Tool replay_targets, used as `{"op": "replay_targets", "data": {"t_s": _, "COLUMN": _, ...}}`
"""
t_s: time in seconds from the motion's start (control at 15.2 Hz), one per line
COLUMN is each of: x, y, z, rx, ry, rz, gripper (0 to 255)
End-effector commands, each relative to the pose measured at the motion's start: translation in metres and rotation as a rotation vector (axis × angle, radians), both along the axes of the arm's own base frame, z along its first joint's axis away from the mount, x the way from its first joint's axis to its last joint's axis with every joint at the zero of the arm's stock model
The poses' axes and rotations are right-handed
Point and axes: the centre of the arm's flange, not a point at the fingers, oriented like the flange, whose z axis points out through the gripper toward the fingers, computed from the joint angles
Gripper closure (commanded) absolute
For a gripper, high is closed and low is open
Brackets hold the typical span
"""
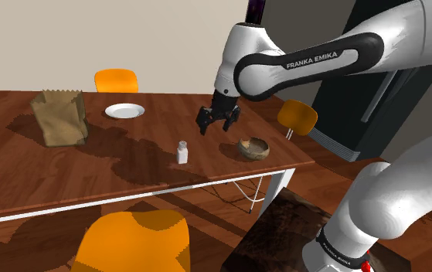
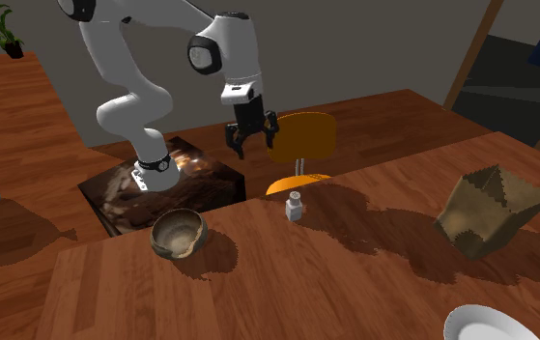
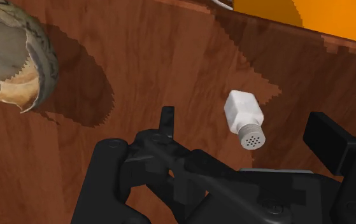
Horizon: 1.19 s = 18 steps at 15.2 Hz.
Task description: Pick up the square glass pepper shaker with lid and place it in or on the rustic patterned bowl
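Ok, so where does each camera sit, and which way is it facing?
Shoulder view: beside the stand, looking down across the table at the shaker and bowl; the arm and open hand show.
Second exterior view: across the table, facing the arm; whole arm, hand and stand show.
Wrist view: on the hand, looking down at the shaker; both fingers show.
Shared: all three show shaker and bowl.

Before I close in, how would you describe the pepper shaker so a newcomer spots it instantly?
On the long dark wooden table, look between the brown paper bag and the rough brownish bowl, nearer the bowl. The shaker stands upright there, below the open gripper. It is the one small white square bottle with a grey perforated cap.
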Motion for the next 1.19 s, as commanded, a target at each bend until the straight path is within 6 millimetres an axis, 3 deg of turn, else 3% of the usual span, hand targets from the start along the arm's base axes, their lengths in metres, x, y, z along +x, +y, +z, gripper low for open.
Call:
{"op": "replay_targets", "data": {"t_s": 0.0, "x": 0.019, "y": 0.009, "z": -0.020, "rx": -0.002, "ry": -0.003, "rz": -0.028, "gripper": 0}}
{"op": "replay_targets", "data": {"t_s": 0.59, "x": 0.102, "y": 0.038, "z": -0.101, "rx": -0.015, "ry": -0.013, "rz": -0.151, "gripper": 0}}
{"op": "replay_targets", "data": {"t_s": 1.12, "x": 0.115, "y": 0.036, "z": -0.143, "rx": -0.016, "ry": -0.013, "rz": -0.159, "gripper": 0}}
